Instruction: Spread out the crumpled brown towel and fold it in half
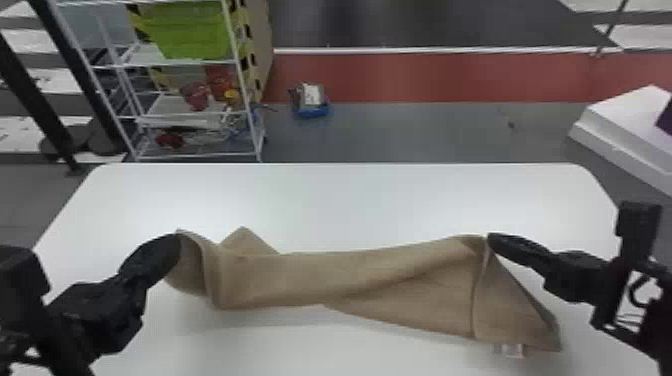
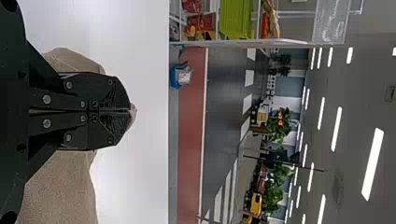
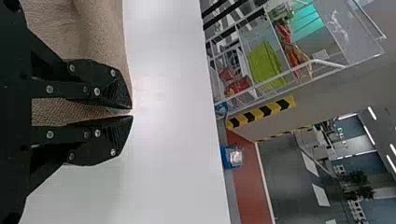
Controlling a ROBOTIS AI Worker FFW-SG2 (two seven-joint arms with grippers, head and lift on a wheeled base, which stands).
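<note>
Spreading under way: left gripper (image 2: 130,111) pinches brown towel (image 1: 350,280) at left, right gripper (image 3: 132,112) pinches far right edge. Next: pull taut, lay flat.

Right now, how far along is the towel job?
Partway, it seems. The brown towel is drawn out sideways over the white table, so some spreading looks done. In hand: the left gripper and right gripper each pinch an end. Left to do: open the flap at its right end, lay everything flat, then fold it in half.
</note>
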